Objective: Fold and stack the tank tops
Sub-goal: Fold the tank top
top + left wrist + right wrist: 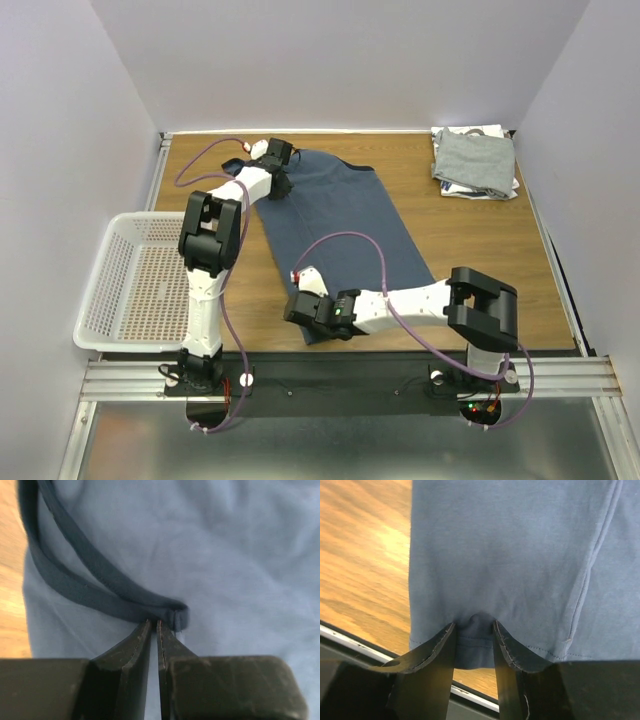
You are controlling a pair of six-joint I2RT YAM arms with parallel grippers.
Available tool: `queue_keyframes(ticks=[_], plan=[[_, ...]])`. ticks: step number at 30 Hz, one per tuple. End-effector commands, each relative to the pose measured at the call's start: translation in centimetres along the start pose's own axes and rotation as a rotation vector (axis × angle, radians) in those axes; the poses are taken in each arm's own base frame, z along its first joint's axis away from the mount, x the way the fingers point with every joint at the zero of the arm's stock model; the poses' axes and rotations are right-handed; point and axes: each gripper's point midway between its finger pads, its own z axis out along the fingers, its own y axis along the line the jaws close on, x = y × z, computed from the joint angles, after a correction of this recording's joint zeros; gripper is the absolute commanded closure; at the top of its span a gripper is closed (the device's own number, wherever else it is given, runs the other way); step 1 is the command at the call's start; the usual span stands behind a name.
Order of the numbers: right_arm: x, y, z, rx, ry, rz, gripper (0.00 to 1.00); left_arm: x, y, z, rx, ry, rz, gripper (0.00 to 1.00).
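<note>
starting the fold: left claw [154,625] clenched on the navy strap [100,597] at its tips, right claw [473,626] grasping the hem [474,647], the slate-blue tank top [340,230] spread flat between them; next, probably tug both edges straight and let go.

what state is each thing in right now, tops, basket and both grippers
blue tank top, spread flat, unfolded
grey tank top, folded, lying on the white one
white tank top, folded under the grey, mostly hidden
basket, upright at the table's left edge
left gripper, shut on the blue tank top's navy strap
right gripper, shut on the blue tank top's hem
</note>
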Motion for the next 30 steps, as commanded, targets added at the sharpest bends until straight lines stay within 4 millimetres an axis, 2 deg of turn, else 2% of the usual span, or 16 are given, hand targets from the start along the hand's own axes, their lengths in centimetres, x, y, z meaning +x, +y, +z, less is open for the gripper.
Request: queue_keyframes(ticks=[1, 6, 7, 9, 10, 15, 18, 19, 24, 26, 30], plan=[[1.7, 4.4, 0.0, -0.112, 0.05, -0.072, 0.6, 0.7, 0.4, 0.3, -0.022, 0.026, 0.046, 0.78], [3.6, 9.5, -0.9, -0.245, 0.116, -0.137, 0.6, 1.8, 1.1, 0.9, -0.039, 0.052, 0.073, 0.78], [2.9, 10.8, -1.4, -0.276, 0.105, -0.134, 0.6, 2.4, 1.5, 0.9, -0.046, 0.063, 0.08, 0.78], [3.2, 12.0, -1.7, -0.312, 0.119, -0.141, 0.6, 2.8, 1.3, 0.6, -0.026, 0.064, 0.085, 0.78], [2.9, 12.5, -2.0, -0.326, 0.114, -0.14, 0.6, 3.6, 1.9, 0.7, -0.034, 0.078, 0.092, 0.78], [1.0, 14.4, -2.8, -0.376, 0.071, -0.128, 0.52, 5.0, 0.1, -0.1, 0.068, 0.086, 0.126, 0.78], [0.1, 14.7, -2.5, -0.363, 0.044, -0.122, 0.5, 5.5, -0.6, 0.6, 0.083, 0.114, 0.169, 0.78], [-0.2, 14.6, -2.4, -0.356, 0.037, -0.117, 0.5, 4.6, -1.5, 0.6, 0.095, 0.096, 0.167, 0.78], [-2.8, 13.3, -1.9, -0.323, -0.008, -0.065, 0.5, 4.1, -2.8, 2.0, 0.1, 0.108, 0.178, 0.77], [-4.7, 12.9, -3.2, -0.323, -0.064, -0.043, 0.47, 3.5, -3.5, 2.3, 0.115, 0.097, 0.184, 0.77], [-8.3, 10.6, -5.5, -0.319, -0.146, 0.016, 0.41, 2.7, -5.1, 2.3, 0.163, 0.086, 0.198, 0.76]])
